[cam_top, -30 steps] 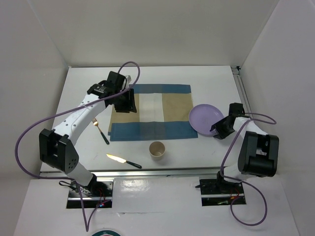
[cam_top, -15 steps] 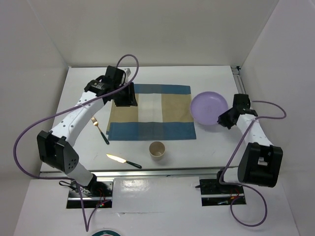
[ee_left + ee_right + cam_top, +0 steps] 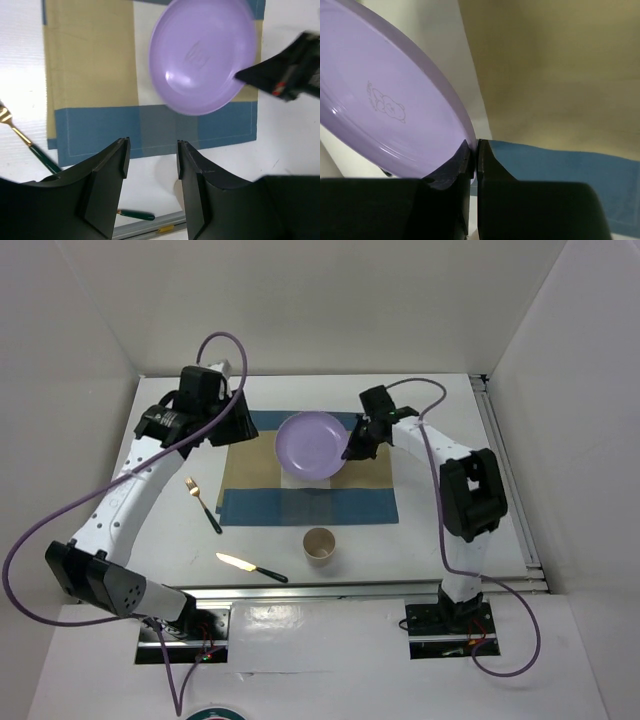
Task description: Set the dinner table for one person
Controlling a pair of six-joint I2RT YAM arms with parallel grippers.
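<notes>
Jaws of the right arm (image 3: 425,438) are clenched on the rim of a purple plate (image 3: 312,445), pinching its edge between the two fingers (image 3: 487,170). The plate hangs tilted over the far half of a blue-and-tan placemat (image 3: 300,505); whether its low edge touches the cloth cannot be told. Jaws of the left arm (image 3: 130,485) stand parted and grasp nothing, hovering by the placemat's far left corner. The white table (image 3: 400,550) lies under everything, its near edge at the arm bases. On it, a gold fork (image 3: 203,505) with a dark handle lies left of the placemat. A paper cup (image 3: 319,543) stands just in front of the cloth. A knife (image 3: 250,566) lies left of the cup, near the table's front edge.
</notes>
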